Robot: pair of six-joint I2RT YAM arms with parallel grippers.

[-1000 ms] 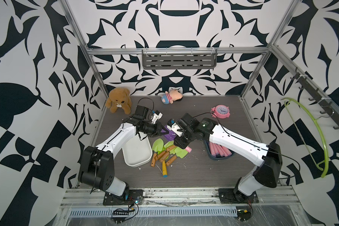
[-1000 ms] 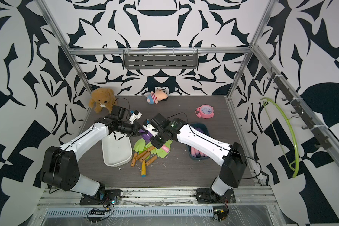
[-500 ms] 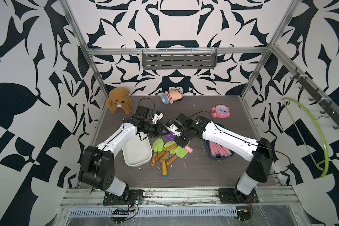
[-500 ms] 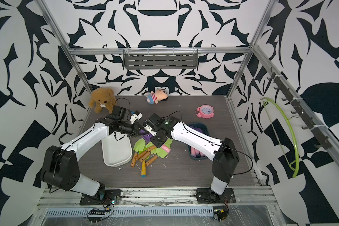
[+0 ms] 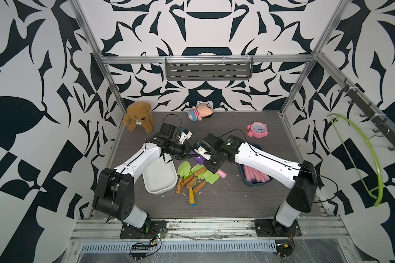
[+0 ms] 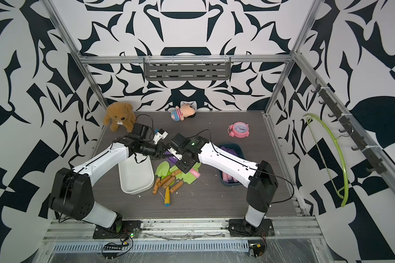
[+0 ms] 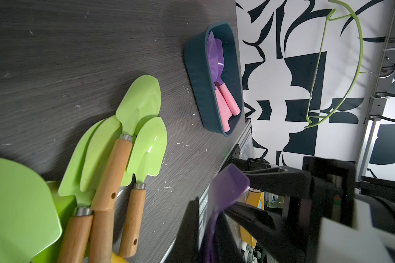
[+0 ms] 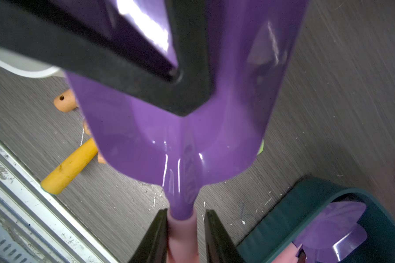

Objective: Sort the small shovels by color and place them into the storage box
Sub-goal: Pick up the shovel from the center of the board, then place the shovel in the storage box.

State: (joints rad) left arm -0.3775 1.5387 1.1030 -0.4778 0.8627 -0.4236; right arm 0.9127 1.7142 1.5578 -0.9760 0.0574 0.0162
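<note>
Table centre: purple shovel (image 8: 176, 141) is held off the table (image 5: 226, 205), pink handle pointing toward 4 o'clock. The left gripper (image 5: 188, 152) comes in from 9 o'clock with its jaws together, clamped on the purple blade. The right wrist view shows the black fingers pinching the blade face.

The right gripper (image 8: 184, 215) comes in from 3 o'clock. Its jaws are apart and straddle the pink handle just below the blade neck. One finger is against the handle and there is a thin gap on the other side, so it is not clamped. A green light is lit on the right arm's wrist.

The green shovels (image 5: 193, 175) lie in a loose overlapping pile just toward 6 o'clock of the grippers, lime blades and brown wooden handles, flat on the table. The yellow-handled shovel (image 5: 191, 196) sits at the 6 o'clock edge of the pile, blue tip toward the front rail.

The teal box (image 7: 197, 75) is at 3 o'clock and holds the purple shovels (image 7: 216, 57), pink handles bunched toward the front. The white box (image 5: 149, 182) is at 9 o'clock, partly under the left arm and just beside the green pile.

Extras:
- Teddy bear (image 5: 137, 116) at 10 o'clock.
- Doll (image 5: 200, 112) at 12 o'clock, lying down.
- Pink alarm clock (image 5: 257, 129) at 2 o'clock, dial numerals too small to read.

No brand or label text is legible in any view.
</note>
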